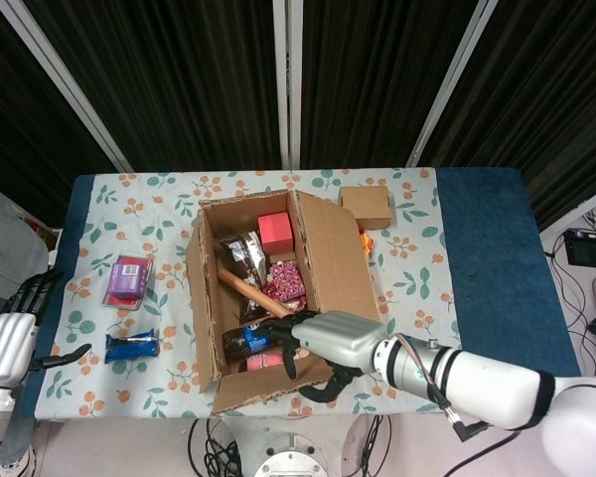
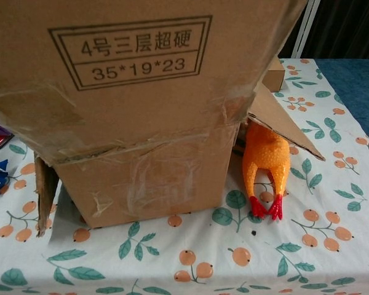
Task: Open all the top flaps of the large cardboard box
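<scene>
The left hand hung off the table's near-left edge, fingers apart and holding nothing. Just inside that edge a purple packet and a blue wrapper, both glossy, lay on the leaf-and-orange printed tablecloth.

The large cardboard box stood mid-table: brown corrugated board, scuffed, with clear tape wrinkled along its front seam in the chest view. Inside lay a red block, crinkly foil packets, a wooden stick and a dark bottle.

The right hand gripped the near flap at its edge, fingers curled over it, the flap folded outward toward the robot. The risk, as I judged it, was dragging: the box looked light and the cloth smooth, so a pull on the flap could have slid or tipped the whole box toward the table's edge. The taped hinge might also have torn, and the flap could have sprung upright on release.

Right of the box, under the right side flap, a rubbery orange chicken toy lay pressed against the wall; a small closed carton sat beyond.
</scene>
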Controlling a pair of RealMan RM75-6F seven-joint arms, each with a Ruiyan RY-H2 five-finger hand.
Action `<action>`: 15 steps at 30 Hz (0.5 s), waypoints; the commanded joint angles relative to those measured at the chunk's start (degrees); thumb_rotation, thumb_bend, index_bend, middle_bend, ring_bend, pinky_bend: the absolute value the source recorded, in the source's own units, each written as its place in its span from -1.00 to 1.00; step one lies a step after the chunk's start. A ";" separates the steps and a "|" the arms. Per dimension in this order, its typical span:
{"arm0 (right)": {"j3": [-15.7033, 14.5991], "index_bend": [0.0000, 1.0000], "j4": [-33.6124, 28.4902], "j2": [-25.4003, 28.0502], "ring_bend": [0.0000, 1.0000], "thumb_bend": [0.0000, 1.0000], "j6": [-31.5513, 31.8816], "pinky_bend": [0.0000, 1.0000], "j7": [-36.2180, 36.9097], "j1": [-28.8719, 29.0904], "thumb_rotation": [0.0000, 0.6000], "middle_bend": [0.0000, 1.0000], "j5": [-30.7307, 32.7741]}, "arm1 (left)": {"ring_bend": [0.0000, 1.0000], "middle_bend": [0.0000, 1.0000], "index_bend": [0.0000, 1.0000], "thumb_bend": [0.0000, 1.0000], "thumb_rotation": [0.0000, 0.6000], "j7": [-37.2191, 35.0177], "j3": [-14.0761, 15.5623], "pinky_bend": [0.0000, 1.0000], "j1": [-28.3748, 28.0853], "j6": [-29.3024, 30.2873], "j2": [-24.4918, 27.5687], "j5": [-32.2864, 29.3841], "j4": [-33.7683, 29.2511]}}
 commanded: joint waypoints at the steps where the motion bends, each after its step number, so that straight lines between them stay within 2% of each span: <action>1: 11.89 -1.00 -0.05 1.00 -0.94 -0.34 -6.19 -1.00 0.46 -12.65 1.00 -0.20 -2.12 | -0.84 -0.87 -0.84 -0.81 0.62 0.00 -0.02 -0.59 -0.11 -0.17 0.05 -0.03 -0.06; 5: 20.91 -1.00 0.98 -0.17 -0.94 -0.34 -12.47 -1.00 -2.14 -23.03 1.00 -0.20 -1.72 | -0.84 -0.87 -0.84 -0.81 0.62 0.23 0.04 -0.59 -0.36 -0.55 -0.25 0.08 -0.03; 8: 28.15 -1.00 1.10 -1.36 -0.94 -0.34 -13.85 -1.00 -5.60 -31.82 1.00 -0.20 -2.40 | -0.84 -0.87 -0.84 -0.81 0.62 0.50 0.12 -0.59 -0.51 -0.75 -0.67 0.18 0.07; 11: 35.90 -1.00 -1.15 -1.99 -0.95 -0.34 -9.77 -1.00 -11.21 -44.06 1.00 -0.28 -7.27 | -0.84 -0.87 -0.84 -0.81 0.63 0.75 0.16 -0.59 -0.58 -0.71 -0.99 0.40 0.35; 13: 40.93 -1.00 -4.42 -3.31 -0.98 -0.34 -3.37 -1.00 -16.32 -55.20 1.00 -0.46 -13.68 | -0.84 -0.87 -0.84 -0.81 0.63 1.02 0.15 -0.59 -0.54 -0.37 -1.19 0.68 0.72; 15: 43.89 -1.00 -6.26 -6.69 -1.00 -0.35 2.97 -1.00 -22.07 -66.68 1.00 -0.70 -21.89 | -0.84 -0.87 -0.84 -0.81 0.62 1.07 0.11 -0.60 -0.51 -0.11 -1.44 0.85 1.02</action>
